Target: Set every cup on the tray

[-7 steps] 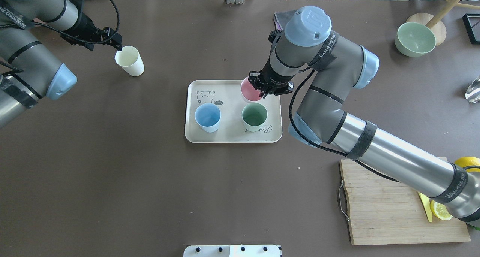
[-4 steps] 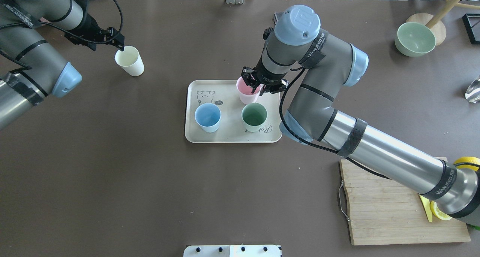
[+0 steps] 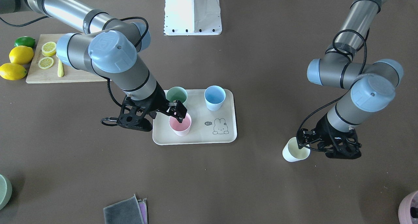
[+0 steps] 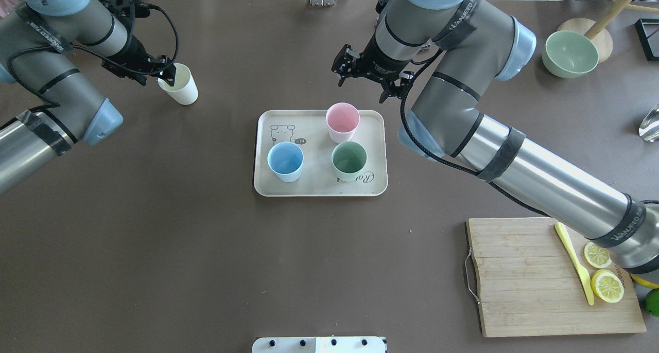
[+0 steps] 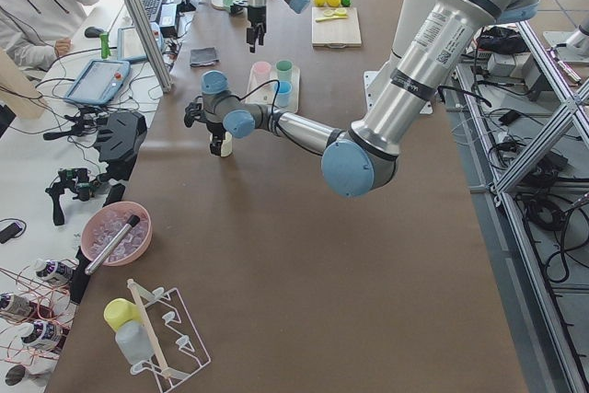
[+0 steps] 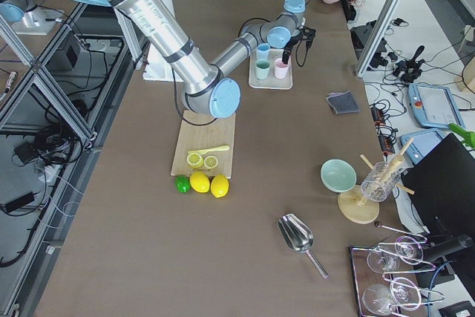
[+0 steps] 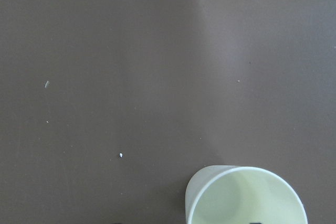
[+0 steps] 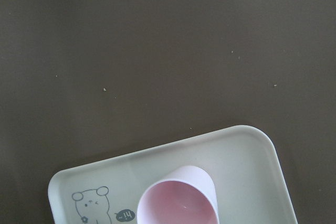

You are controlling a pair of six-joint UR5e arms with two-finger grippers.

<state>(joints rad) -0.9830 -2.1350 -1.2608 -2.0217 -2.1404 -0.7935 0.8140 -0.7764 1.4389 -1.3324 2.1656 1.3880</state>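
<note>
Three cups stand upright on the tray (image 4: 315, 187) at mid-bench (image 4: 154, 250); the pink cup (image 4: 342, 120) is by the tray's far edge, with the blue cup (image 4: 285, 160) and the green cup (image 4: 349, 159) side by side in the nearer row; none of them touch. The right end effector (image 4: 361, 91) hangs raised over the tray's far side, clear of the pink cup, with its fingers spread wide and nothing between them; its wrist view looks down into the pink cup's mouth, beside the bunny drawing.

The yellow cup (image 4: 180, 85) is off the tray; it stands upright on the bare bench, well out to the robot's left and farther forward than the tray. The left end effector (image 4: 169, 75) is down at this cup's rim, on the side away from the tray; one fingertip shows just inside the mouth in the wrist view; the fingers look spread astride the wall, not pressed onto it.

A board (image 4: 520, 291) near the robot's right carries lemon slices (image 4: 603, 276) and a yellow knife (image 4: 574, 263); a green bowl (image 4: 570, 53) sits at the far right.
</note>
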